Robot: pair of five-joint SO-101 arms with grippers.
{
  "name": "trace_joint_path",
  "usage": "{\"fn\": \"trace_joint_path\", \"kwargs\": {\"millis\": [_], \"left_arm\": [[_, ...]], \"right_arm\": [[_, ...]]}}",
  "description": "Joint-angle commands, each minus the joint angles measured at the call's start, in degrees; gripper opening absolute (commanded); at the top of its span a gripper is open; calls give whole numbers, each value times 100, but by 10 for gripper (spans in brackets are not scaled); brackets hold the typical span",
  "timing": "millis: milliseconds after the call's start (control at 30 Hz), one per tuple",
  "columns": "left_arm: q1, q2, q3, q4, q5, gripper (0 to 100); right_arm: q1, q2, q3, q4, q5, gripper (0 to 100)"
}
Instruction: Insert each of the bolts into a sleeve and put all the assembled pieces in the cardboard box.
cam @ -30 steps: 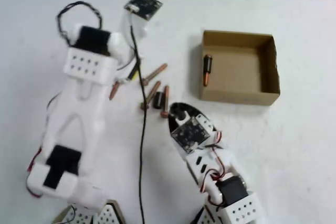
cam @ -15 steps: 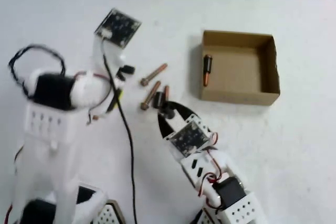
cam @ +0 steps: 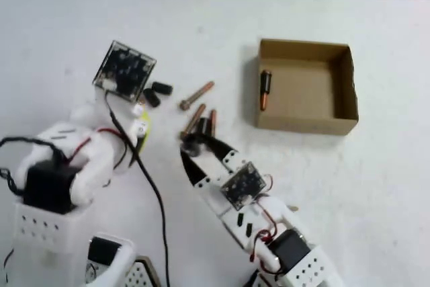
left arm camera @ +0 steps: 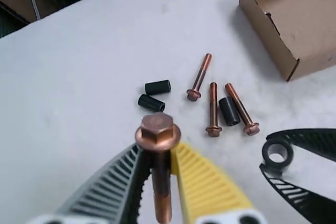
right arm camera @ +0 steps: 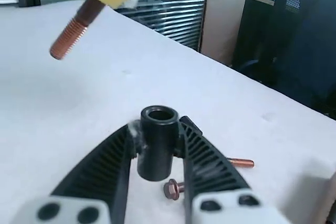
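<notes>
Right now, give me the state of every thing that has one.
Left gripper: shut on a bolt.
Right gripper: shut on a sleeve, bore empty.
Box: open, one assembled piece lying inside.
Loose bolts: three, lying flat, no sleeves on.
Loose sleeves: three, lying on their sides, empty.

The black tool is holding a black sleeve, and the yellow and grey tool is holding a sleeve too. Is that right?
Not quite. The yellow and grey left tool holds a copper bolt, not a sleeve, as the left wrist view shows. The black right tool does hold a black sleeve.
</notes>
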Motion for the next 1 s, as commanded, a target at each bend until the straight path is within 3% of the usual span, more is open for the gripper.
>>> {"fn": "trace_joint_path", "kwargs": {"millis": [0,200,367,967], "left_arm": [[-22,-620,352,-703,44,23],[-4,-1367,1187,-1820,149,23],[295,-1868,1644,-2541,791,23],[848,-1956,1741,-3323,835,23]], "right_arm": [[-75,-84,44,-409,-360,16],[-66,-84,44,-602,-730,16],[-66,-66,44,-567,-730,16],[-57,-48,44,-400,-703,16]]}}
